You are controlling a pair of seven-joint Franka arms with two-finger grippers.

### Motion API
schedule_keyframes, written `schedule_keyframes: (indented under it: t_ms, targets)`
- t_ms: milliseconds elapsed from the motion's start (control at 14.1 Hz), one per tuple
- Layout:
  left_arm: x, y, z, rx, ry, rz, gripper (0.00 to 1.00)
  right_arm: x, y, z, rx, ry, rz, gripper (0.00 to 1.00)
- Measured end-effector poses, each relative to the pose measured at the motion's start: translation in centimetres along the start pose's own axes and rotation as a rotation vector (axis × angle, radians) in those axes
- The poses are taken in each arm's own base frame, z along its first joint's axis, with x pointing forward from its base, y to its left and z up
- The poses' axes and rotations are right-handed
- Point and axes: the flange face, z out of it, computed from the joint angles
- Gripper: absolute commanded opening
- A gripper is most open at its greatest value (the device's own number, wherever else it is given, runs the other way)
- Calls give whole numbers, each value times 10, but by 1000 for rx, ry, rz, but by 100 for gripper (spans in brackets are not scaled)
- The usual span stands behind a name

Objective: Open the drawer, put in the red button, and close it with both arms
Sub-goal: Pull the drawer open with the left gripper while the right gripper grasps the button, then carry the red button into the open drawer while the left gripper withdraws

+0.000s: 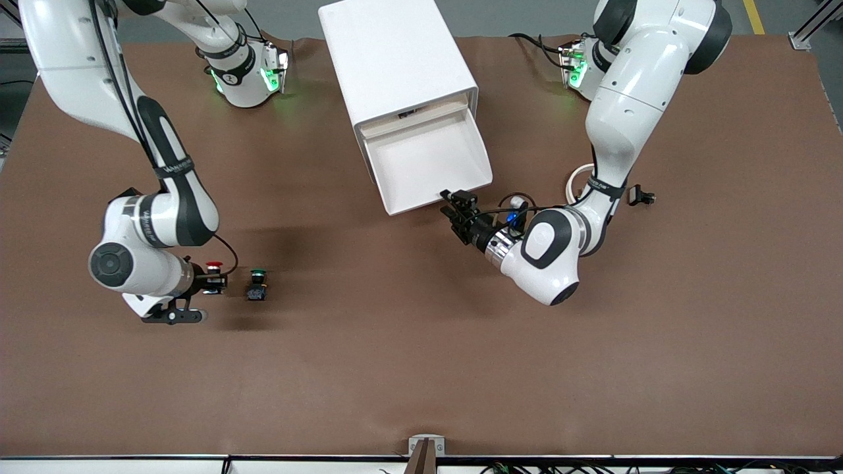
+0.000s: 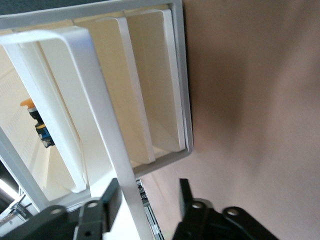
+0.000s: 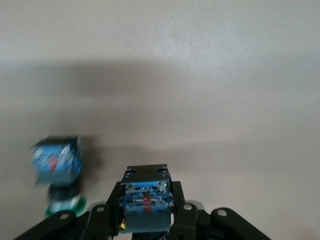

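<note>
Brown matte table top (image 1: 421, 368) fills nearly the whole front view, surface plain, soft shadows around 9 and 3 o'clock. Grey floor (image 1: 527, 16) shows past the table's edge at 12 o'clock, with a yellow floor line (image 1: 754, 16) at 1 o'clock. Aluminium frame profile (image 1: 811, 26) cuts the corner at 2 o'clock. Small metal bracket (image 1: 426, 447) sits on the table edge at 6 o'clock, a white rail (image 1: 112, 465) along the edge toward 7 o'clock and black cables (image 1: 658, 469) bunched toward 5 o'clock. Light is even, overhead, no hard glare.
</note>
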Motion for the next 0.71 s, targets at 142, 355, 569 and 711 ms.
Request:
schedule_keyframes:
  t_ms: [142,355,569,711]
  targets:
    - [-7,-4,-16,-30,-15,20,100,-7,-10,-49,-10,-40,-4,39]
    - [-15,-15,-61,-147,9,80,100,-27,-43,-106,-36,-93,50,39]
    - [-12,-46,-124,-326,92,161,100,-56,-99,-143,-90,-158,142,39]
    - [-7,-85,-171,-423,146,260,100,-78,-147,-160,-140,-188,216,39]
